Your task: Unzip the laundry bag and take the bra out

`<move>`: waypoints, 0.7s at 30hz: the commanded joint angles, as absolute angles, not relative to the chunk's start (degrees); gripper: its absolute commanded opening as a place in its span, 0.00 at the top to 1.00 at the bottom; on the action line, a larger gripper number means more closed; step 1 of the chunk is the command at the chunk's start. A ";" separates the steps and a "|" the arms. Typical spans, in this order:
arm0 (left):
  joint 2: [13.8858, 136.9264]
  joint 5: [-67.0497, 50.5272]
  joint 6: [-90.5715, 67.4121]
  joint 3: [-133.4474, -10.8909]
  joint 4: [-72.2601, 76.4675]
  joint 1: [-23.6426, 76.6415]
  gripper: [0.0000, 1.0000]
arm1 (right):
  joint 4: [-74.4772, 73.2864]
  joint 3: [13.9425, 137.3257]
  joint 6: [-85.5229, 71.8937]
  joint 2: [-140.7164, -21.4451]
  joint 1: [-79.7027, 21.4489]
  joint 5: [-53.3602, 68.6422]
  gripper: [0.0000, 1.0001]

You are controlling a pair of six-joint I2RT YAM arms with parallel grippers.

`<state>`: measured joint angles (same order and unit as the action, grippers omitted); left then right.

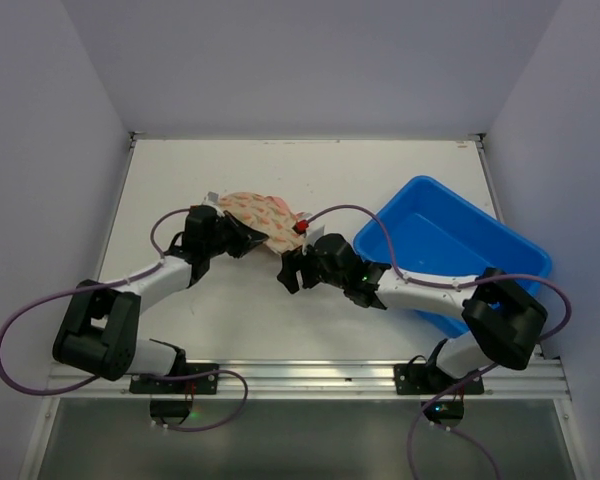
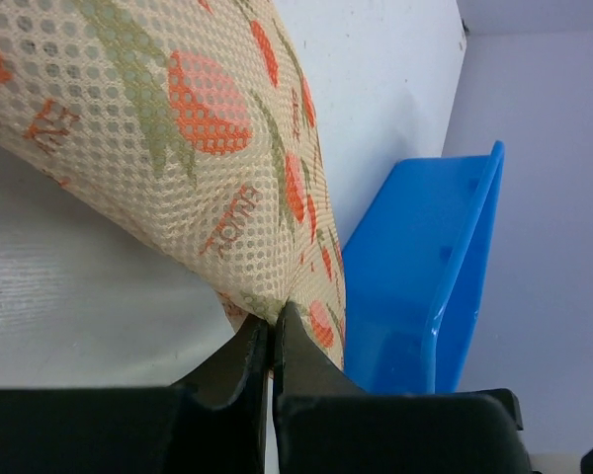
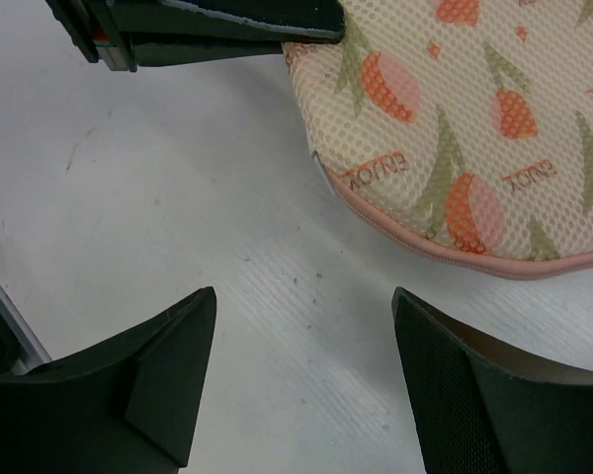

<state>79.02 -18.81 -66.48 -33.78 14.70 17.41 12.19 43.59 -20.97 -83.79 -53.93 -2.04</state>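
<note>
I read it as barely started: pale pink orange-motif mesh laundry bag (image 1: pixel 263 213) at table's (image 1: pixel 380 180) 11 o'clock, zip (image 3: pixel 445 255) looks shut, bra unseen; left gripper (image 2: pixel 273 331) pinches its edge, right gripper (image 3: pixel 301 296) gapes empty.

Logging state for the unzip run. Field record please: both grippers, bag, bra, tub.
left gripper: shut, pinching the edge of the laundry bag
right gripper: open, low over the table, beside the bag, not touching it
laundry bag: held up by the left gripper, left of centre; the edge seen from the right wrist looks closed
bra: not visible in any view
blue tub: right of the bag, apart from it
</note>
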 commanded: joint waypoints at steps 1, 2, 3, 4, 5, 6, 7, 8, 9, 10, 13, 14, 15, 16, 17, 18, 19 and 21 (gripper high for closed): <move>76.73 -18.37 -69.08 -36.82 10.82 17.93 1.00 | 18.89 47.02 -22.50 -86.47 -54.23 -4.04 0.27; 76.29 -18.20 -69.08 -36.91 10.46 17.84 1.00 | 19.51 47.11 -22.76 -86.83 -54.32 -4.39 0.27; 76.12 -17.93 -69.00 -37.09 10.11 18.02 1.00 | 20.82 47.28 -22.68 -87.27 -54.23 -4.39 0.28; 76.03 -18.02 -69.08 -37.26 9.59 18.02 1.00 | 21.00 48.07 -22.50 -88.41 -54.23 -4.66 0.29; 75.85 -18.10 -69.08 -37.44 9.32 18.02 1.00 | 21.09 48.51 -22.41 -89.11 -54.23 -5.27 0.29; 75.76 -18.19 -69.26 -37.53 9.14 18.10 1.00 | 21.62 48.86 -22.41 -89.82 -54.14 -5.45 0.29; 75.67 -18.28 -69.43 -37.70 9.05 18.11 1.00 | 21.71 49.74 -22.33 -91.30 -54.14 -5.62 0.30; 75.50 -18.11 -69.43 -37.79 8.97 18.19 1.00 | 21.62 50.27 -22.67 -91.93 -54.23 -6.15 0.30; 75.24 -17.84 -69.43 -37.97 8.79 18.45 1.00 | 21.27 50.88 -22.94 -92.46 -54.14 -6.33 0.30; 75.06 -17.67 -69.35 -38.06 8.27 18.54 1.00 | 21.18 51.50 -23.20 -93.24 -54.14 -6.50 0.31; 74.62 -17.84 -69.43 -38.06 8.00 18.54 1.00 | 21.18 52.55 -23.91 -94.30 -54.05 -6.85 0.33; 74.53 -18.28 -69.43 -38.06 8.00 18.63 1.00 | 21.18 52.82 -23.99 -94.92 -54.05 -7.03 0.34; 74.53 -18.54 -69.26 -38.14 7.91 18.63 1.00 | 21.18 53.08 -24.08 -95.10 -54.05 -7.38 0.34; 74.44 -18.63 -69.17 -38.23 7.56 18.63 1.00 | 21.18 53.52 -24.00 -95.27 -53.97 -8.08 0.34; 74.36 -18.98 -69.00 -38.32 7.38 18.63 1.00 | 21.18 53.70 -24.08 -95.53 -53.79 -8.09 0.35; 74.27 -19.07 -68.65 -38.49 7.21 18.63 1.00 | 21.01 53.88 -23.91 -95.62 -53.62 -8.26 0.35; 74.18 -19.07 -68.47 -38.50 6.77 18.63 1.00 | 21.09 54.05 -23.91 -95.62 -53.18 -8.52 0.36; 73.66 -19.16 -68.20 -38.41 6.24 18.63 1.00 | 21.18 54.31 -23.91 -95.45 -52.48 -8.26 0.36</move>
